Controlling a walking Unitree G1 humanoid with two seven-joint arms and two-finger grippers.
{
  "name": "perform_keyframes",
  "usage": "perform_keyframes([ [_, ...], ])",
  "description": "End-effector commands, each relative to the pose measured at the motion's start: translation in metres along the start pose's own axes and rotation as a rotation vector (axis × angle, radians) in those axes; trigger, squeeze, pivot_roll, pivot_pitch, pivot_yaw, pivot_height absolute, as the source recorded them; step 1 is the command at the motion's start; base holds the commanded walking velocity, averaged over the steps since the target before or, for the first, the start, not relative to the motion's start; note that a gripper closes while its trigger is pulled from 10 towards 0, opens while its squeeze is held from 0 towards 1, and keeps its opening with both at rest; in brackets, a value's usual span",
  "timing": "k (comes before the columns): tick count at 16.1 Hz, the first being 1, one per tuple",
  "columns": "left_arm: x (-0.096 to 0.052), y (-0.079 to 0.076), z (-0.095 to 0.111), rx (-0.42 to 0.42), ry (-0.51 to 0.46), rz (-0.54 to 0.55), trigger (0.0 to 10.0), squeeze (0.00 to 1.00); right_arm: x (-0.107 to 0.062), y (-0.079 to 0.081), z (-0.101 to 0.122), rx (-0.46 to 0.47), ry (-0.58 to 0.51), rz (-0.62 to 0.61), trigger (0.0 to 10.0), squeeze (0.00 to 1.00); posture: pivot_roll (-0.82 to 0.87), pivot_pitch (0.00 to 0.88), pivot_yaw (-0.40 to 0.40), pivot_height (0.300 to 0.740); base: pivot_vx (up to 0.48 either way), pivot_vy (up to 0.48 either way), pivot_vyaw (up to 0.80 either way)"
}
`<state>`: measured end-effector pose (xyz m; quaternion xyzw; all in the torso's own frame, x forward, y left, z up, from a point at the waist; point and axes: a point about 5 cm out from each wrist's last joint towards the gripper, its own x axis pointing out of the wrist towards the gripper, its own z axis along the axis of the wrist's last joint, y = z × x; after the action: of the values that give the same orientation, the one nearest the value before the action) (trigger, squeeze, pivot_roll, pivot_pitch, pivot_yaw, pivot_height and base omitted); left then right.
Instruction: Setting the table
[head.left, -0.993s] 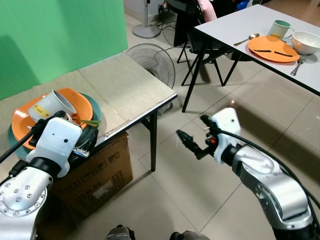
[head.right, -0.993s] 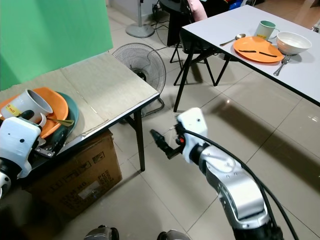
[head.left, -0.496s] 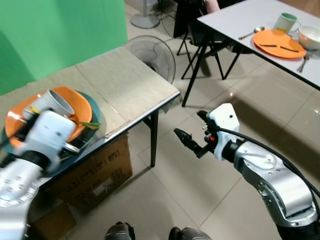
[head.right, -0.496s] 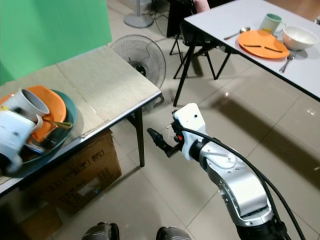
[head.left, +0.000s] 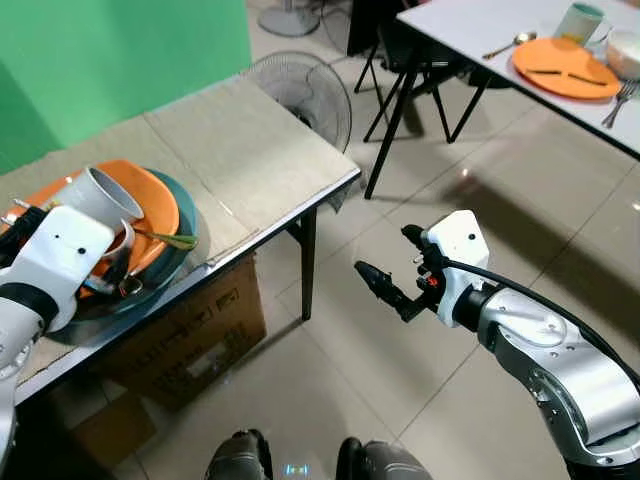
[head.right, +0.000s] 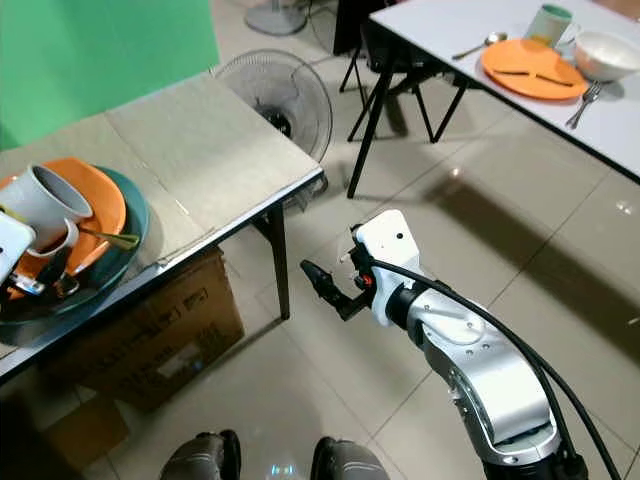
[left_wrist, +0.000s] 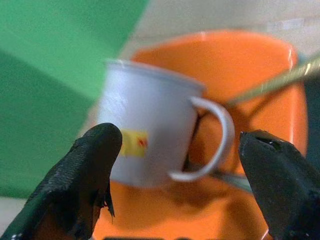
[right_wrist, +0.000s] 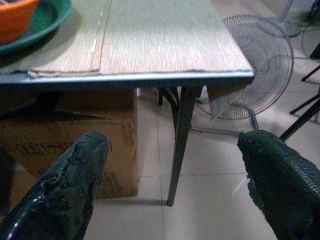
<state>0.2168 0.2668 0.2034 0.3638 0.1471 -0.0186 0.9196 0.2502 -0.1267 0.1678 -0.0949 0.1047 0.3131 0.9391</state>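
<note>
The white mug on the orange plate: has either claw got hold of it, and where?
No. The left claw is open around the white mug, not gripping; the right claw is open over the floor.

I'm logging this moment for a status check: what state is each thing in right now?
left gripper: open, fingers either side of the mug, not closed on it.
white mug: lying tilted on the orange plate.
orange plate: stacked on the teal plate.
teal plate: at the near table's edge.
right gripper: open, empty, held over the floor.
far orange plate: set on the white table, chopsticks across it.
white bowl: upright beside that plate.
</note>
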Motion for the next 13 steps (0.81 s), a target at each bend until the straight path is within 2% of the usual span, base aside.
perform_keyframes([
  [1, 0.002, -0.004, -0.001, 0.014, 0.010, -0.043, 6.5, 0.00, -0.004, 0.000, 0.001, -0.009, 0.006, 0.003, 10.0, 0.00, 0.04, 0.227, -0.041, 0.740, 0.000, 0.000, 0.00],
  [2, 0.005, -0.006, -0.004, 0.015, 0.027, -0.049, 10.0, 0.00, -0.005, -0.001, 0.001, -0.011, 0.014, 0.002, 10.0, 0.00, 0.03, 0.229, -0.044, 0.740, 0.000, 0.000, 0.00],
  [7, 0.012, -0.004, -0.011, 0.041, 0.063, -0.065, 10.0, 0.00, -0.004, -0.002, 0.004, -0.019, 0.005, -0.011, 10.0, 0.00, 0.03, 0.204, -0.014, 0.740, 0.000, 0.000, 0.00],
  [10, 0.021, -0.005, -0.005, 0.078, 0.038, -0.090, 10.0, 0.00, -0.001, -0.005, 0.003, -0.015, -0.002, -0.034, 10.0, 0.00, 0.03, 0.153, -0.014, 0.740, 0.000, 0.000, 0.00],
  [13, 0.032, -0.003, -0.002, 0.106, 0.032, -0.105, 10.0, 0.00, 0.005, -0.006, 0.006, -0.025, -0.011, -0.025, 10.0, 0.00, 0.03, 0.139, -0.018, 0.740, 0.000, 0.000, 0.00],
])
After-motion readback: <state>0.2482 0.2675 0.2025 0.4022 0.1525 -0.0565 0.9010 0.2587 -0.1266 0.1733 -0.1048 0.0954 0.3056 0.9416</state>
